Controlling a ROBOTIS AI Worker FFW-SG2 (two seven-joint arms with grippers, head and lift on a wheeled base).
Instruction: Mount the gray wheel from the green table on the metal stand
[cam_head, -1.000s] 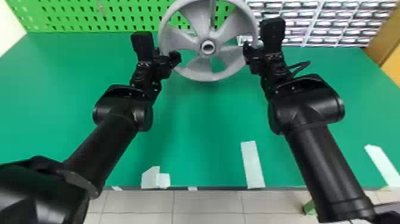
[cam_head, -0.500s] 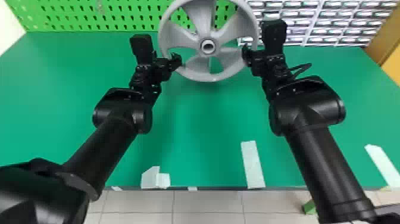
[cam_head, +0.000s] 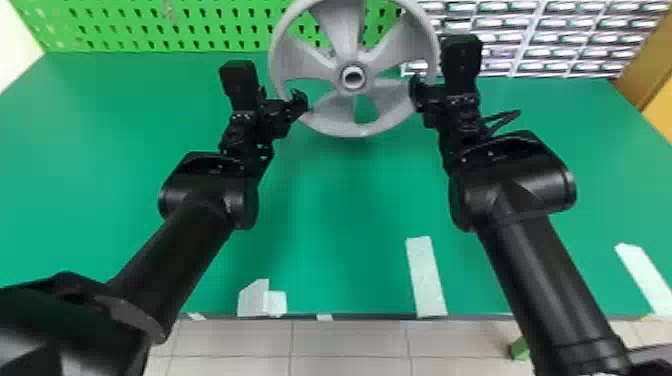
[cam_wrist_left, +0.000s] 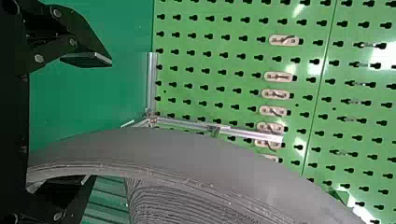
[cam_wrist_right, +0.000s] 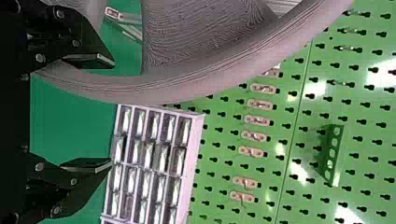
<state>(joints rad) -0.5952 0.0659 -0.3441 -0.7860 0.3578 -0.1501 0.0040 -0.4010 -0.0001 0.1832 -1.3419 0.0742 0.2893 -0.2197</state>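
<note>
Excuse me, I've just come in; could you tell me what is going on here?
The robot appears to be working on mounting the gray wheel on the metal stand. The wheel is upright over the far part of the green table, with an arm at either side. The left claw and right claw are both open, with the rim between their fingers. I can't tell whether the wheel is seated on the stand.

Gray wheel (cam_head: 340, 107), five-spoked, upright, metal stand (cam_wrist_left: 151, 84) behind
</note>
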